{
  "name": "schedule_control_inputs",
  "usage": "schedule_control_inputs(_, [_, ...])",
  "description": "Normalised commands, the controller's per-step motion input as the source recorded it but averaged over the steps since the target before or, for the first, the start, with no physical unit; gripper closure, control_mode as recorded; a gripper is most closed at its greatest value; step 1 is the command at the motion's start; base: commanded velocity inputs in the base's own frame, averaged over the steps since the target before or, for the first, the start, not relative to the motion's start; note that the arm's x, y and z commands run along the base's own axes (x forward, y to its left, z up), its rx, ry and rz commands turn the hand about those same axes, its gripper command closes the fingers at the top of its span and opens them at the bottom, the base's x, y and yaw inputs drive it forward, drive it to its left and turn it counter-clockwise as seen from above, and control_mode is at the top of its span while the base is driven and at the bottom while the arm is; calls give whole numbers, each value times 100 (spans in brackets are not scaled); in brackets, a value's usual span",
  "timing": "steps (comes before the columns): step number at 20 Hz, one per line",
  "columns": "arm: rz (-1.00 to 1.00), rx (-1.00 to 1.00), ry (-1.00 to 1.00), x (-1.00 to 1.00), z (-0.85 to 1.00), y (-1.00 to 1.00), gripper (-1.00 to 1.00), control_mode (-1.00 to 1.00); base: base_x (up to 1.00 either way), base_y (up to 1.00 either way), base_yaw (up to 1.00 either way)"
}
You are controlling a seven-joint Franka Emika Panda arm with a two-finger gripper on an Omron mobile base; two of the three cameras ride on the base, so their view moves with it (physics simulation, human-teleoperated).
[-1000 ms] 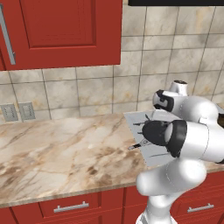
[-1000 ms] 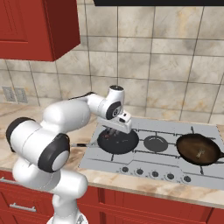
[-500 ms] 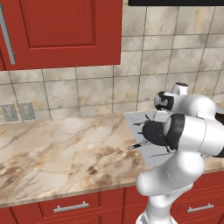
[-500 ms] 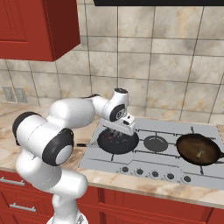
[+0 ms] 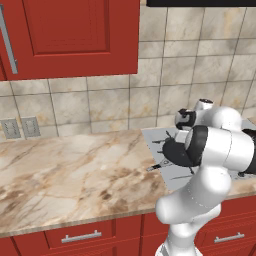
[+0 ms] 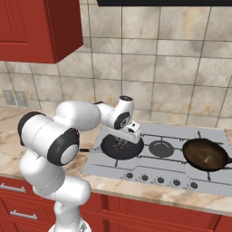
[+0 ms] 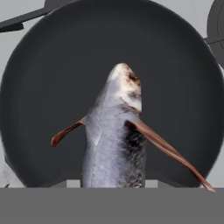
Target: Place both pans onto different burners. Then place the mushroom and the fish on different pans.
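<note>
1. Directly below the claw (image 6: 123,143), the black pan (image 6: 121,147) sits on a burner of the cooktop (image 6: 154,170).
2. Between its jaws, the claw pinches the fish (image 7: 116,140), head pointing out across that pan.
3. Far to the claw's right, the brown pan (image 6: 205,154) rests on another burner.

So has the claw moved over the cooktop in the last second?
Yes. In the right base view the claw has shifted right over the black pan, toward the middle burner.
</note>
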Motion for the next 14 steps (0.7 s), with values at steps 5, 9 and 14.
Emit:
schedule_control_inputs(5, [0,0,0,5,-16,-1,100,-100,0,0,0])
schedule_control_inputs(9, [0,0,0,1,-14,0,100,-100,0,0,0])
schedule_control_inputs(14, [0,0,0,2,-15,0,100,-100,0,0,0])
